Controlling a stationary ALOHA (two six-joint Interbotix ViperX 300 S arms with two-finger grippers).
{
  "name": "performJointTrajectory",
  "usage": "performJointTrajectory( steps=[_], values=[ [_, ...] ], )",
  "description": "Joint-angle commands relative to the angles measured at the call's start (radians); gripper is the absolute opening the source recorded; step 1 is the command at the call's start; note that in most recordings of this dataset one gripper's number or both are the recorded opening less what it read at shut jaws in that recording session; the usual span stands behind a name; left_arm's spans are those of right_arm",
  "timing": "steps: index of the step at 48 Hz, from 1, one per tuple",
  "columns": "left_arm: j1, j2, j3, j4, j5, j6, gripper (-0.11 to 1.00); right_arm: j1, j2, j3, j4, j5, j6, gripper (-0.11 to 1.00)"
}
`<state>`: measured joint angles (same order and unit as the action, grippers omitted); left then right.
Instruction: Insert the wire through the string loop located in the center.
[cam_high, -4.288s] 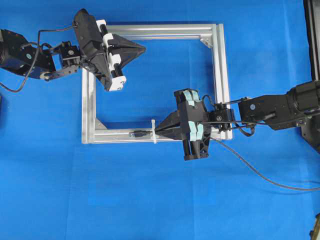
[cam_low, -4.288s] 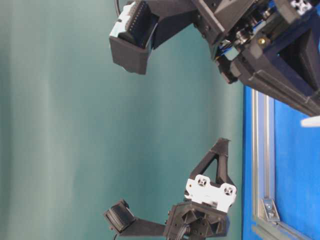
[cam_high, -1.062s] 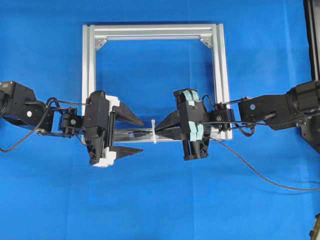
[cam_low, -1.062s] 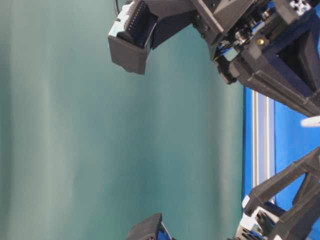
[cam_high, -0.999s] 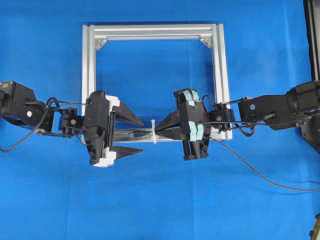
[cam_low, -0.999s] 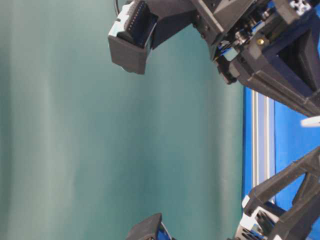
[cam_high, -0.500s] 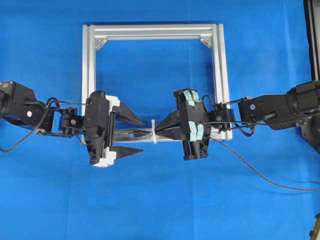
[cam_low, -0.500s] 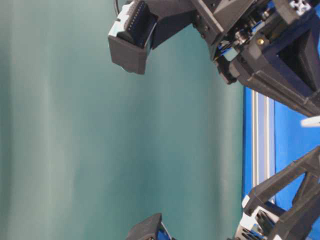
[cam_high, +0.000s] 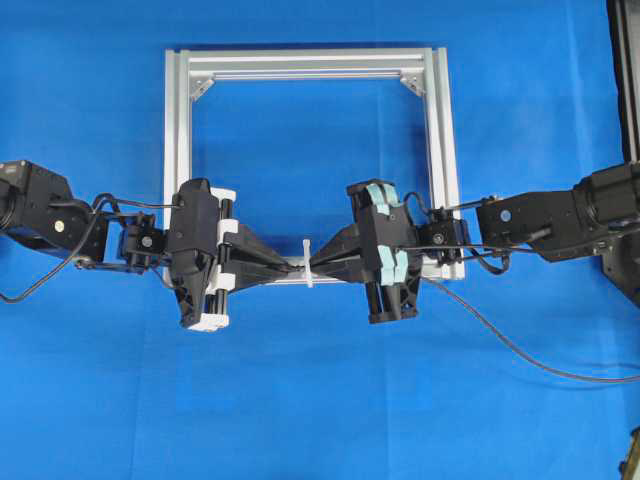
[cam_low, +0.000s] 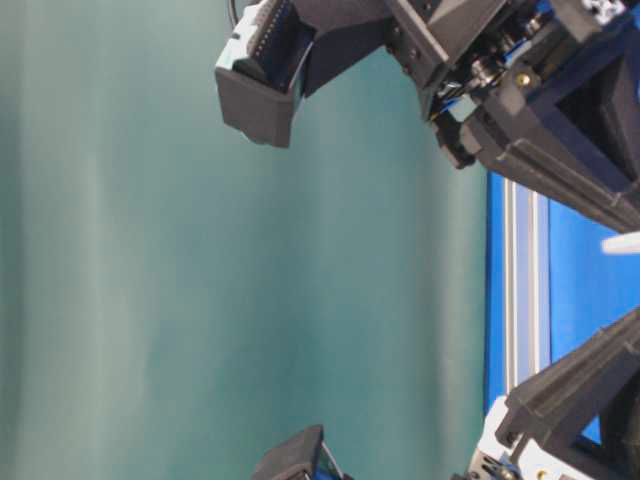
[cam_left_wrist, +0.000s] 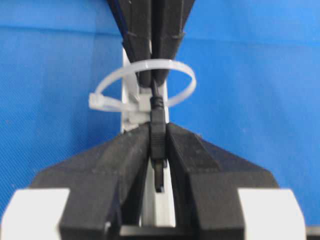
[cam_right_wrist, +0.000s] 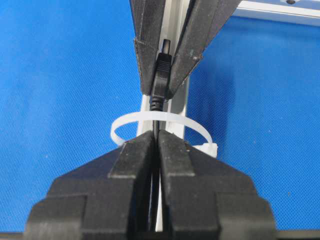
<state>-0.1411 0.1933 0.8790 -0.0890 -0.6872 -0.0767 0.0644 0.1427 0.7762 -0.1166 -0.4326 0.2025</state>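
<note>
Seen from above, a blue table (cam_high: 320, 400) carries a square silver aluminium frame (cam_high: 436, 150). Two black robot arms meet tip to tip over its lower rail.

The left gripper (cam_high: 285, 270) reaches in from the left. The left wrist view shows it pinched tight on the black plug-like connector tip of the wire (cam_left_wrist: 158, 135). The right gripper (cam_high: 318, 266) comes in from the right, its jaws pressed together on the thin wire just behind the plug, as the right wrist view shows (cam_right_wrist: 158, 142).

The string loop (cam_left_wrist: 145, 82), a thin white plastic tie, stands on the rail between the two grippers. The wire passes through the loop: the plug lies on the left gripper's side and the cable runs back on the right gripper's side, trailing off across the table toward the right edge.

No brand, label or readable writing shows in any view.
</note>
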Motion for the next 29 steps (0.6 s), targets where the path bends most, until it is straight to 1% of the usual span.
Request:
performJointTrajectory(
  steps=[1, 14, 18, 20, 22, 25, 29],
  values=[
    [-0.003, -0.014, -0.015, 0.003, -0.005, 0.002, 0.08, -0.005, -0.015, -0.015, -0.002, -0.011, 0.0, -0.02],
    [-0.003, -0.014, -0.015, 0.003, -0.006, 0.005, 0.08, -0.005, -0.015, -0.015, 0.0, -0.011, 0.0, -0.02],
    [-0.003, -0.014, -0.015, 0.003, -0.006, 0.005, 0.08, -0.005, -0.015, -0.015, 0.0, -0.011, 0.0, 0.03],
    [-0.003, -0.014, -0.015, 0.003, -0.006, 0.005, 0.08, -0.005, -0.015, -0.017, 0.002, -0.008, 0.0, 0.08],
    [-0.003, -0.014, -0.015, 0.003, -0.006, 0.005, 0.08, -0.005, -0.015, -0.017, 0.003, -0.008, 0.0, 0.17],
    [-0.003, -0.014, -0.015, 0.003, -0.005, 0.005, 0.08, -0.005, -0.015, -0.015, 0.005, -0.008, 0.0, 0.34],
    [-0.003, -0.015, -0.015, 0.003, -0.006, 0.006, 0.08, -0.005, -0.015, -0.015, 0.005, -0.006, 0.0, 0.6]
  ],
)
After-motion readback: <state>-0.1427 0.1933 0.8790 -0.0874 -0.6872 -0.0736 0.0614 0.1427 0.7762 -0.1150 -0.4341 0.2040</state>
